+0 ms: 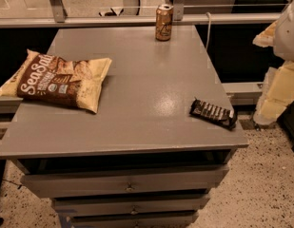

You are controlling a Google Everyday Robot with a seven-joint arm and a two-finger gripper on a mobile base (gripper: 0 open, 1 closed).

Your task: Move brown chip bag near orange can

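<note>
The brown chip bag (57,80) lies flat on the left side of the grey table top (142,89), partly over its left edge, with white "Sea Salt" script facing up. The orange can (163,22) stands upright at the far edge of the table, right of centre. My gripper (279,82) shows as pale white and yellowish parts at the right edge of the view, off the table's right side. It is far from the bag and holds nothing that I can see.
A small dark striped snack-bar wrapper (213,113) lies near the table's front right corner. The table has drawers (127,184) below its front edge. A metal rail and glass (113,19) run behind the table. Speckled floor (265,184) lies to the right.
</note>
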